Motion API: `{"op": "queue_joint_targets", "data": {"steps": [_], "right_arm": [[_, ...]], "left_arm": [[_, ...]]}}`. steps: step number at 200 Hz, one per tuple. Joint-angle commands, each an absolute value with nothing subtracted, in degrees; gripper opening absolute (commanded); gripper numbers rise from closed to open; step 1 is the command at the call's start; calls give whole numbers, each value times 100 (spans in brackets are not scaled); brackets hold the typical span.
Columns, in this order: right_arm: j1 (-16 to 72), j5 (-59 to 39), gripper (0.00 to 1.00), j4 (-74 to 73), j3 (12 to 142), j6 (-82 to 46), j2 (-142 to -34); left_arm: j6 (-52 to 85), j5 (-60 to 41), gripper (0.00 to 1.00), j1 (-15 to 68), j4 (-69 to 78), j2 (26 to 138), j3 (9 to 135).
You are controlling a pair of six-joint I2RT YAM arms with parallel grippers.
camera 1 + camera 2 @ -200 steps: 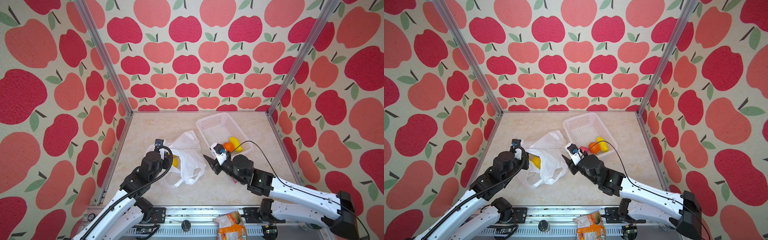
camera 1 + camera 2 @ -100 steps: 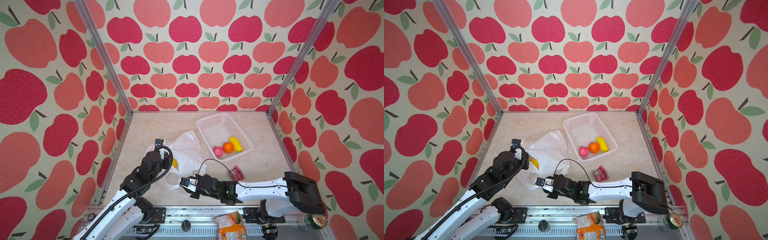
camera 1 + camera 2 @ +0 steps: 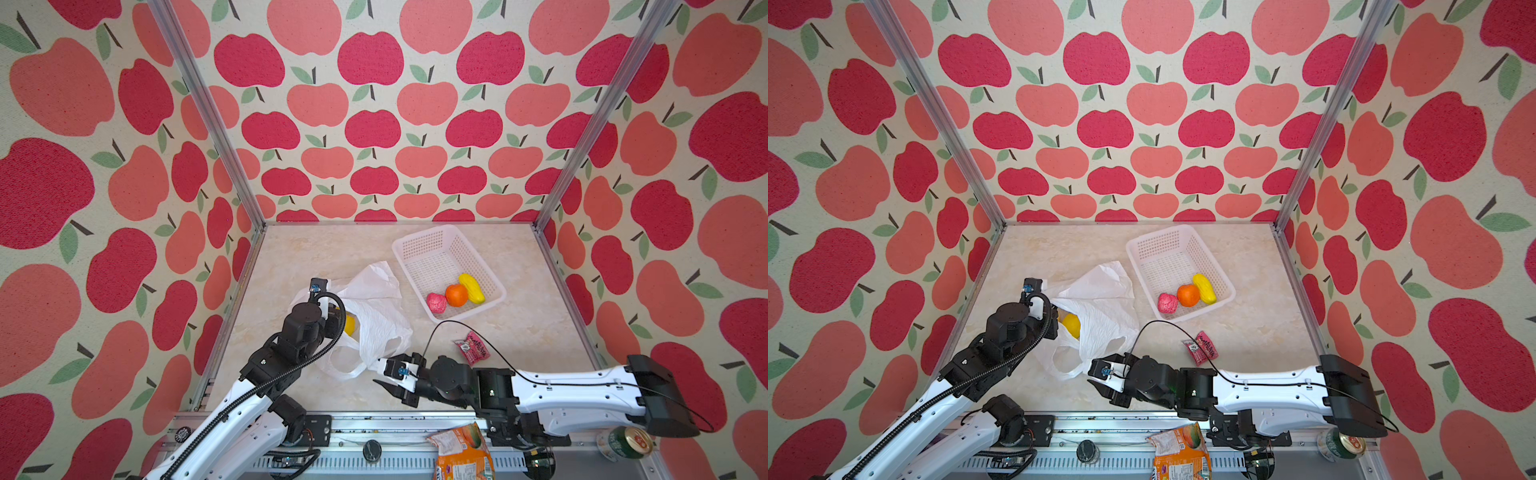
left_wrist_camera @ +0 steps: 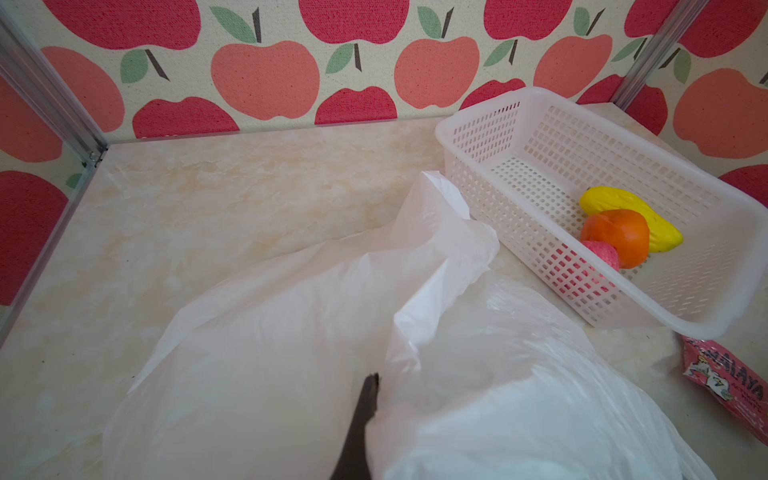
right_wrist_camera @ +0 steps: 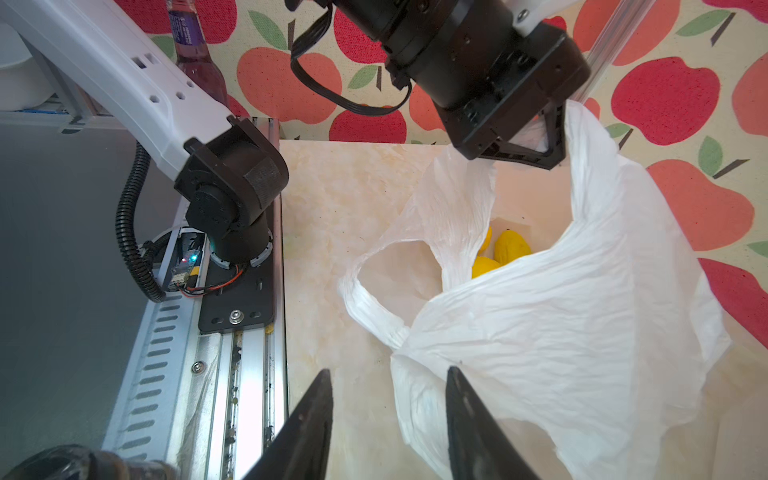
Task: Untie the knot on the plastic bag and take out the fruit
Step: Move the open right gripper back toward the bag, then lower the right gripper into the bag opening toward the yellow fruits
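Desk [image 3: 316, 257] first: the plastic bag [image 3: 380, 328] lay just beside the basket [image 3: 428, 247], on the basket's left flank. Its mouth gaped and I saw no tied knot, so untying looked done.

A second ago the right pincer [image 5: 389, 370] was over the basket. It had since swung out and sat well apart from the basket, at the bag's robot-side end. Its jaws were apart with nothing between them, and a loop handle [image 5: 368, 313] was just ahead.

The left pincer [image 4: 370, 388] hadn't moved. It was clamped on the bag's rim, on the side away from the basket, propping the mouth up.

In the basket's robot-side end: pink fruit [image 3: 436, 302], orange fruit [image 3: 456, 295], yellow fruit [image 3: 471, 288].

More yellow pieces [image 5: 511, 247] were still inside the bag.

My read: one drop-off was over and the next fetch was starting. Task partway.
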State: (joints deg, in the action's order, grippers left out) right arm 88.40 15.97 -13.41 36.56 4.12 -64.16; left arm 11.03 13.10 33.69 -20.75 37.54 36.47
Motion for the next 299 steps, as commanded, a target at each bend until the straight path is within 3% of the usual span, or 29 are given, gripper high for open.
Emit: {"op": "queue_joint_targets", "data": {"steps": [1,45,123,169,217,257,276,299], "right_arm": [[8841,1775,40,-701,3259,-184,-6185],[8843,1478,27,-1184,3036,-756,-6858],[8176,1949,25,-3087,4385,-1132,-9874],[7805,1972,29,-3730,4841,-1202,-10392],[7506,2171,48,-3523,5485,-1364,-11030],[7324,2340,92,-3419,6029,-1319,-11612],[7218,2338,99,-3189,6371,-1373,-11892],[7068,2026,99,-2973,6810,-1477,-12280]], "left_arm": [[1141,1377,0,3402,-2120,3735,3797],[1156,1425,0,3406,-2160,3742,3806],[1169,1268,0,3401,-2136,3704,3788],[1156,1199,0,3403,-2107,3674,3779],[1143,1173,0,3402,-2084,3654,3762],[1168,1120,0,3417,-2111,3588,3753],[1160,1113,0,3420,-2110,3575,3753],[1160,1102,0,3420,-2107,3599,3753]]}}
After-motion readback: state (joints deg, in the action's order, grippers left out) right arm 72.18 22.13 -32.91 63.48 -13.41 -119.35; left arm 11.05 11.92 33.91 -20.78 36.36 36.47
